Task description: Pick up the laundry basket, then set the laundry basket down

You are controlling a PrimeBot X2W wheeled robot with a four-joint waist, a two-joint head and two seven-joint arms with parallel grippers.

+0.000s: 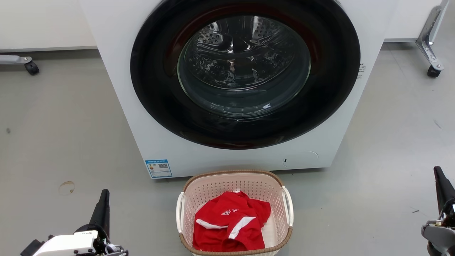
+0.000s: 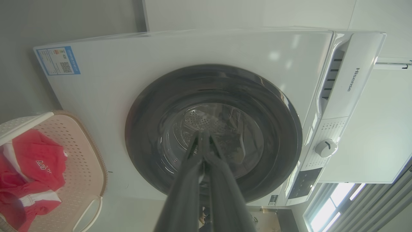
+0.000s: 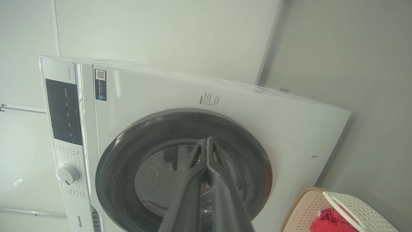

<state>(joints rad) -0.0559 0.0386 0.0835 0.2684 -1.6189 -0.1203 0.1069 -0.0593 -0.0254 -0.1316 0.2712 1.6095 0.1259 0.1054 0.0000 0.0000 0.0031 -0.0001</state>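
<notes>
The pale pink laundry basket point(image 1: 213, 188) with a brown rim and white side handles stands on the floor just before the washer, a red and white garment point(image 1: 231, 224) lying inside it. The basket point(image 2: 82, 154) shows at the lower left of the left wrist view, and the basket point(image 3: 305, 209) at the lower right of the right wrist view. My left gripper point(image 1: 104, 193) is shut with nothing in it, well to the left of the basket. My right gripper point(image 1: 438, 170) is shut too, far off to its right. In the wrist views the left gripper point(image 2: 202, 132) and right gripper point(image 3: 206, 139) have fingertips meeting.
A white front-loading washer point(image 1: 149, 135) with a closed dark round door point(image 1: 245, 71) stands right behind the basket. Wheeled metal legs point(image 1: 432, 53) stand at the back right and a caster point(image 1: 31, 67) at the back left. Grey floor point(image 1: 53, 142) lies on both sides.
</notes>
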